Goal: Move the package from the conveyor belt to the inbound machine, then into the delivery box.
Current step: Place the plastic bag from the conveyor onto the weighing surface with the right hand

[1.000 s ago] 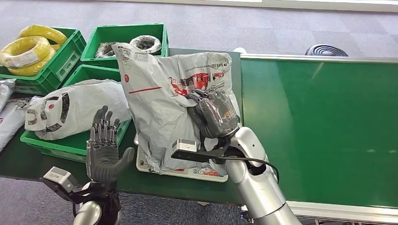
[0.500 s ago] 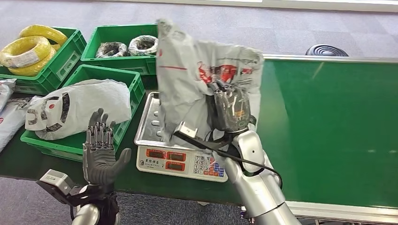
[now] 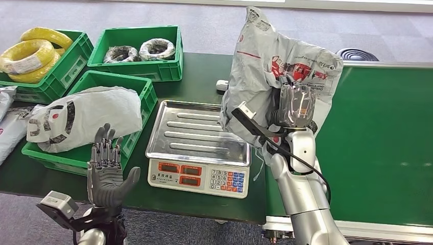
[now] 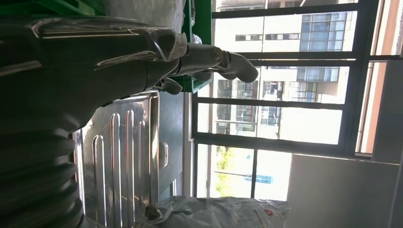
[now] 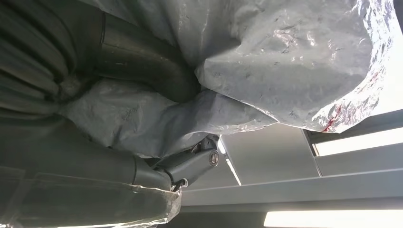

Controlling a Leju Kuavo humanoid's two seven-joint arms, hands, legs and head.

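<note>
green belt [image 3: 367, 127] under raised package [image 3: 265, 76], right hand [image 3: 296, 104] fingers [image 5: 142, 61] clamped into it close-up; left hand [image 3: 106, 171] fingers apart

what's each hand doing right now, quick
Left hand: open, fingers spread, holding nothing.
Right hand: grips the grey package, lifted clear of the scale tray.

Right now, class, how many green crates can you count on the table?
3: one far left with yellow coils, one behind the scale with dark coils, one nearest the left hand holding a grey bag. More may lie outside the picture.
</note>
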